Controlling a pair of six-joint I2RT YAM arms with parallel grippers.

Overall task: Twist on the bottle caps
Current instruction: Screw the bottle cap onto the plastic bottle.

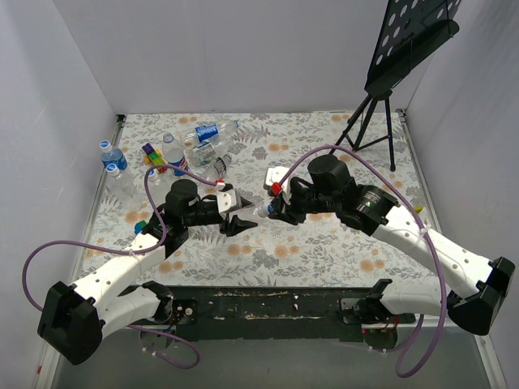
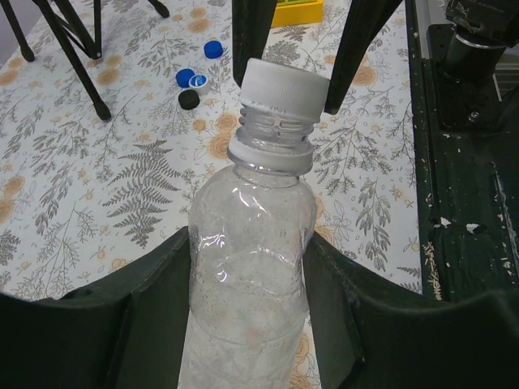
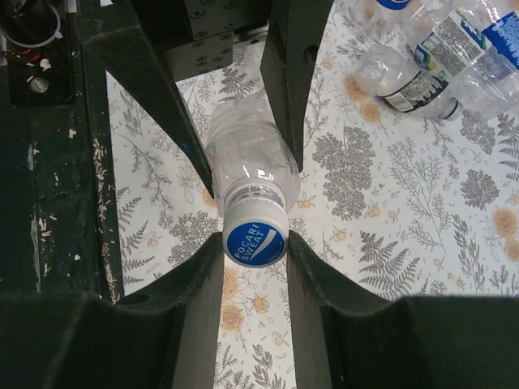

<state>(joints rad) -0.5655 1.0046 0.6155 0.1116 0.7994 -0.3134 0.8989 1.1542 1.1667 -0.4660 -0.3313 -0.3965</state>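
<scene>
My left gripper (image 1: pixel 238 212) (image 2: pixel 247 243) is shut on the body of a clear unlabelled bottle (image 2: pixel 247 267), which lies level above the table and points at the right arm. A cap (image 3: pixel 255 241) with a blue printed top and white sides (image 2: pixel 284 85) sits on the bottle's neck, with bare threads showing below it. My right gripper (image 1: pixel 269 209) (image 3: pixel 255 253) is shut on this cap from both sides. Its fingers (image 2: pixel 357 49) flank the cap in the left wrist view. The bottle body (image 3: pixel 247 158) shows past the cap.
Several bottles (image 1: pixel 203 142) lie and stand at the back left, and some show in the right wrist view (image 3: pixel 422 81). Loose blue caps (image 2: pixel 213 49) (image 2: pixel 185 78) and a black one (image 2: pixel 189 99) lie near a yellow block (image 2: pixel 296 10). A black tripod stand (image 1: pixel 369 121) stands back right.
</scene>
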